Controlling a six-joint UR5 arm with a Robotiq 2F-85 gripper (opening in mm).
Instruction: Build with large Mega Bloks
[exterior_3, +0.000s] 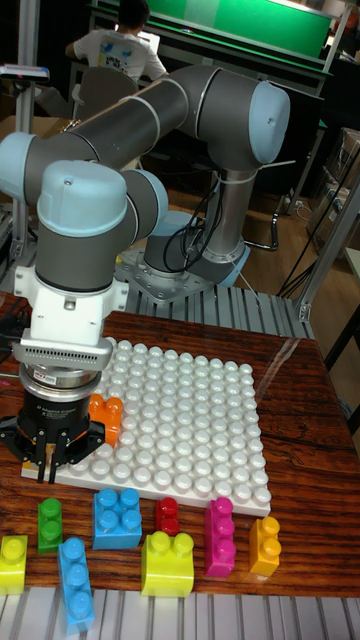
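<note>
My gripper (47, 464) hangs low over the front left corner of the white studded baseplate (190, 420). Its dark fingertips (39, 468) point down and sit close together, and no block shows between them. Whether they are fully shut is unclear from this angle. An orange block (107, 418) stands on the baseplate just right of the gripper, apart from the fingertips. The arm's wrist hides the baseplate's left edge.
Loose blocks lie on the wooden table in front of the baseplate: green (49, 523), blue square (117, 517), red (167, 515), magenta (220, 537), orange (265, 545), yellow-green (168, 563), long blue (75, 583), yellow (13, 562). The arm's base (190, 265) stands behind the baseplate.
</note>
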